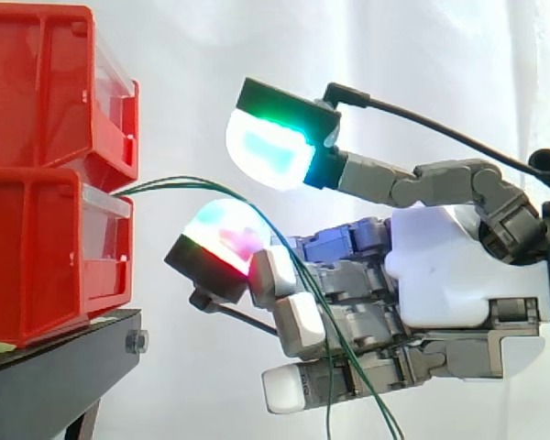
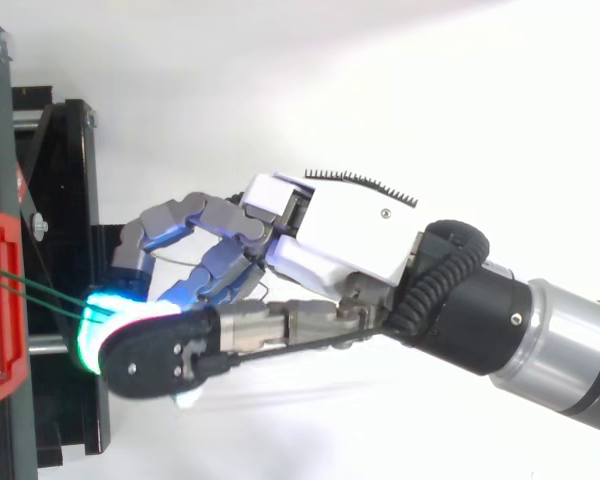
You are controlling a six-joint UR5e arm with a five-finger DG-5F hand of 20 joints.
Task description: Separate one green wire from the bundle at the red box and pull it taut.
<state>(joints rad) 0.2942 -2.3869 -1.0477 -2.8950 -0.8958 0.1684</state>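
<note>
Two thin green wires [image 1: 185, 182] come out of the front of the lower red bin [image 1: 37, 257]. They arc to the right, then droop down across my hand's [image 1: 440, 266] curled lower fingers. One raised fingertip [image 1: 270, 147] glows green and cyan above the wires, and another fingertip [image 1: 222, 240] glows red just under them. A clear gap separates these two pads, so the wires are not pinched. From above, the green wires [image 2: 42, 291] run from the bin's red front [image 2: 2, 300] to the glowing pads beside my hand [image 2: 340, 235].
A second red bin [image 1: 46, 82] is stacked on the lower one, and both rest on a black stand [image 1: 55, 376] at the left. A white curtain hangs behind. The arm [image 2: 540, 335] comes in from the right.
</note>
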